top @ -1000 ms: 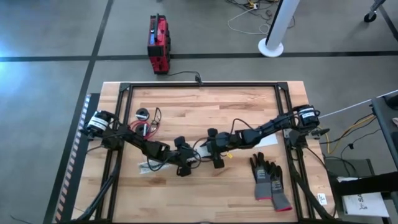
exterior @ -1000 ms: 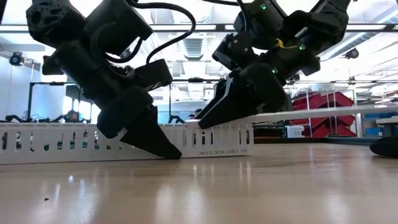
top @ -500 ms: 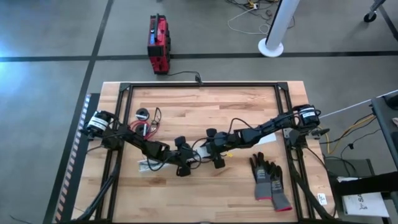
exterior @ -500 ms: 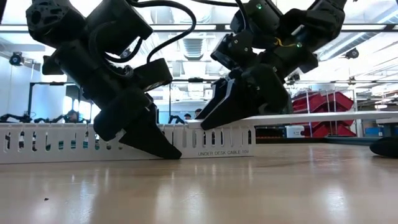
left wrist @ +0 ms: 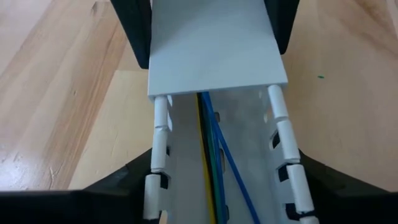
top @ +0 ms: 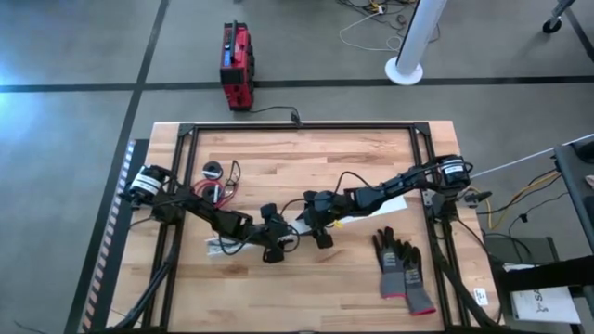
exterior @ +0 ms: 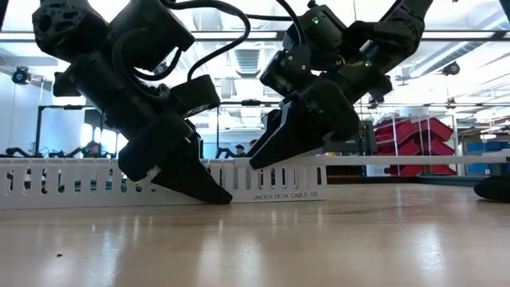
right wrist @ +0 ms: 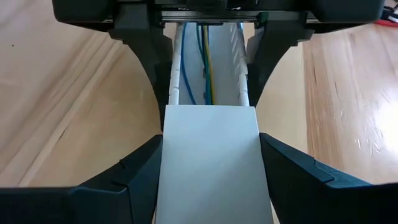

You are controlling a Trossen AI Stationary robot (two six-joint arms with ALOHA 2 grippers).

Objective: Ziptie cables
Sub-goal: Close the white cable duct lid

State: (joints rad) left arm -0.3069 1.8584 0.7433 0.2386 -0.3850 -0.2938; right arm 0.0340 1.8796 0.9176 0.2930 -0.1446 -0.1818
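Observation:
A long white slotted strip [exterior: 64, 179] lies on the table with blue, yellow and green wires [left wrist: 211, 155] inside. A flat white cover [right wrist: 210, 162] sits along its top. My left gripper [top: 274, 249] is shut on the strip near the table's middle. My right gripper [top: 313, 224], just right of it and facing it, is shut on the cover. The cables [top: 218, 190], thin black wires with a small red and black coil, lie apart at the table's left, behind the left arm. My left gripper pinches the slotted strip between its two fingers [left wrist: 134, 180], one on each slotted side wall [left wrist: 155, 168]. The fingers slant down and lie along the strip, which rests on the table. My right gripper pinches the cover by its two long edges [right wrist: 163, 155], close to the cover's end [right wrist: 210, 109]. Its fingers [right wrist: 134, 174] slant down from the table's right and lie along the cover. The cover stays about level over the strip [exterior: 414, 158].
A pair of grey and black gloves [top: 401, 269] lies at the near right. A black frame [top: 297, 125] runs round the table top. A red box [top: 237, 65] with a thick black cord stands on the floor beyond the far edge.
My right gripper has gone a little toward the table's left edge, closer to my left gripper, and the white cover has slid with it along the strip. The strip has stayed where it was.

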